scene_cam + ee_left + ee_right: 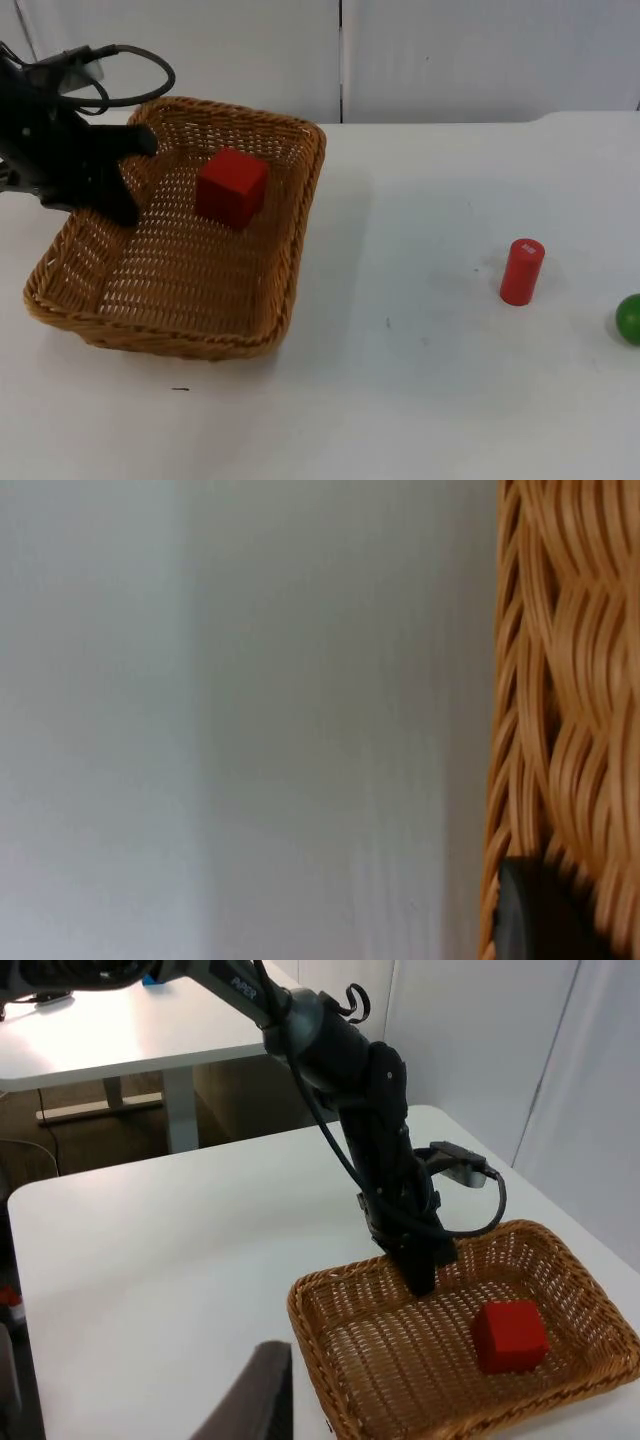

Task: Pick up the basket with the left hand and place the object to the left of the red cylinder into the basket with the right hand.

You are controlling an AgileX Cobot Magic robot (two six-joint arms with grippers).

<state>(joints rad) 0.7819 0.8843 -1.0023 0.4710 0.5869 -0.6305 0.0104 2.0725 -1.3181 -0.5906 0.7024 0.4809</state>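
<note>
right, my left gripper (128,178) has its fingers clamped over the left rim of the wicker basket (270,290), one finger outside the wall and the other reaching down inside; in the left wrist view a dark fingertip (540,910) presses straight against the woven wall. the basket looks tipped, with the gripped side higher than the side nearer the table's middle. inside it i see a red cube (231,187) lying on the woven floor, toward the far end, just beside the gripper but apart from it. out on the white table (420,380), well apart from the basket, the red cylinder (521,271) stands upright, and a green ball (629,319) sits near it at the edge of the top view. from the right wrist camera i see the left arm (375,1150), the basket and the cube; of the right gripper, i can't tell how its fingers stand.
</note>
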